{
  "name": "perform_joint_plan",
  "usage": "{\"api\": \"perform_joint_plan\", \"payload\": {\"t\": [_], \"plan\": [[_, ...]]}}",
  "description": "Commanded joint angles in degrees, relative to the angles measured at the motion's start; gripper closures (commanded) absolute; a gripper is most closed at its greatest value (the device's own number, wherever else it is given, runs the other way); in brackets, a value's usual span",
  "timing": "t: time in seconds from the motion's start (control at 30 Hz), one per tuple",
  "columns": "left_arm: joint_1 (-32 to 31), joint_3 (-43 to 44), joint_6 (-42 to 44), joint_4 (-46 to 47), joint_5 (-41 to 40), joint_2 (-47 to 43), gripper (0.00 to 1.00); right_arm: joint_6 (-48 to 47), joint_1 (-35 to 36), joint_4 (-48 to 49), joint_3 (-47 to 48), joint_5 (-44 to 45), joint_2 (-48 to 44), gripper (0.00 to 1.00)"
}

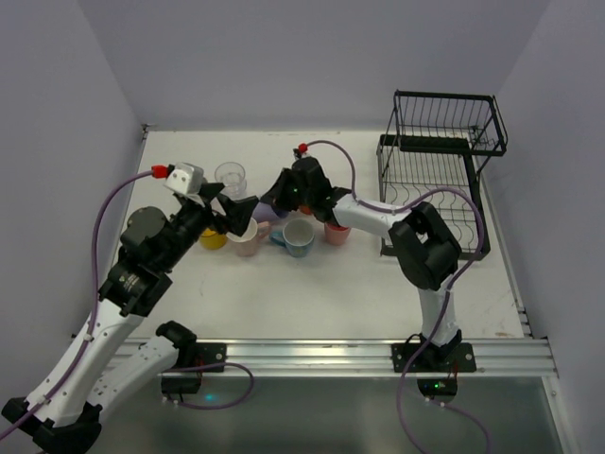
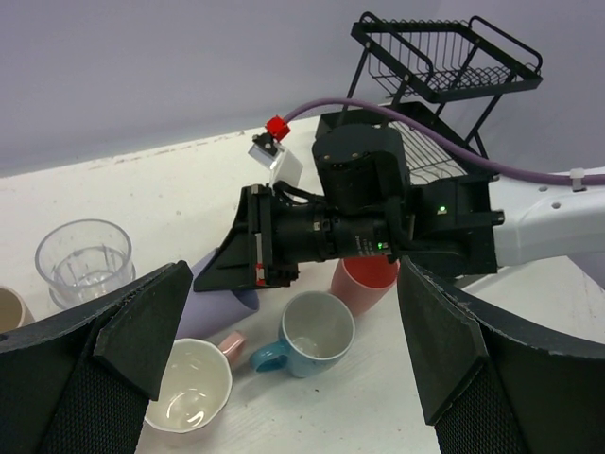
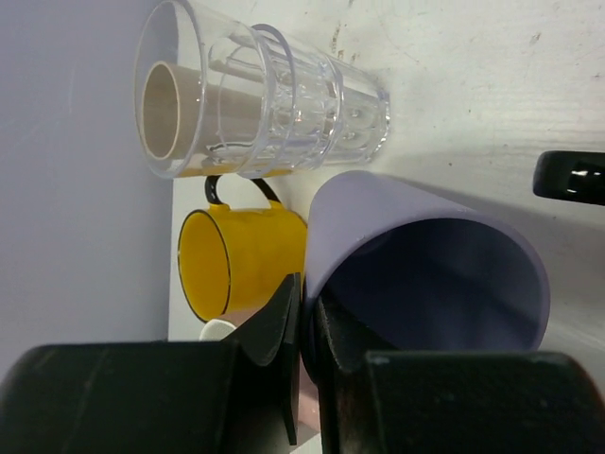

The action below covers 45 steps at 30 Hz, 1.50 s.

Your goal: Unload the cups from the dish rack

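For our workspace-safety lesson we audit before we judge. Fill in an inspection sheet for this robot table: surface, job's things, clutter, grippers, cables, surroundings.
Surface: white table, lightly marked.
Job's things: dish rack at back right, no cup seen in it; clear glass, yellow mug, pink mug, blue mug, salmon cup and lavender cup grouped mid-table.
Clutter: nothing seen.
Grippers: right gripper shut on the lavender cup's rim; left gripper open above the pink mug.
Cables: purple cables loop from both wrists; the right one passes over the rack's lower tray.
Surroundings: plain walls on three sides; metal rail at the near edge.
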Motion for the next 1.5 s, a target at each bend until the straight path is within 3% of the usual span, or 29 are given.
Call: {"api": "perform_joint_plan", "payload": {"t": [0.0, 0.33, 0.6, 0.8, 1.47], "plan": [[-0.26, 1.03, 1.45, 0.0, -3.33, -1.07, 0.0, -8.08, -0.21, -6.24, 3.38, 4.02, -3.85, 1.0], [-0.17, 1.91, 1.09, -0.97, -15.01, -4.76, 0.0, -29.8, 0.32, -32.52, 26.92, 7.1, 5.0, 1.0], [0.1, 1.82, 0.83, -0.71, -18.19, -5.82, 0.0, -49.13, 2.25, -50.02, 50.64, 10.69, 15.21, 1.0], [0.01, 1.82, 0.83, -0.53, -17.93, -5.29, 0.0, -57.65, 3.13, -52.31, 52.51, 10.53, 15.57, 1.0], [0.54, 1.73, 0.92, -0.44, -18.45, -6.26, 0.0, -62.6, 5.33, -55.84, 57.26, 9.21, 20.93, 0.98]]}}
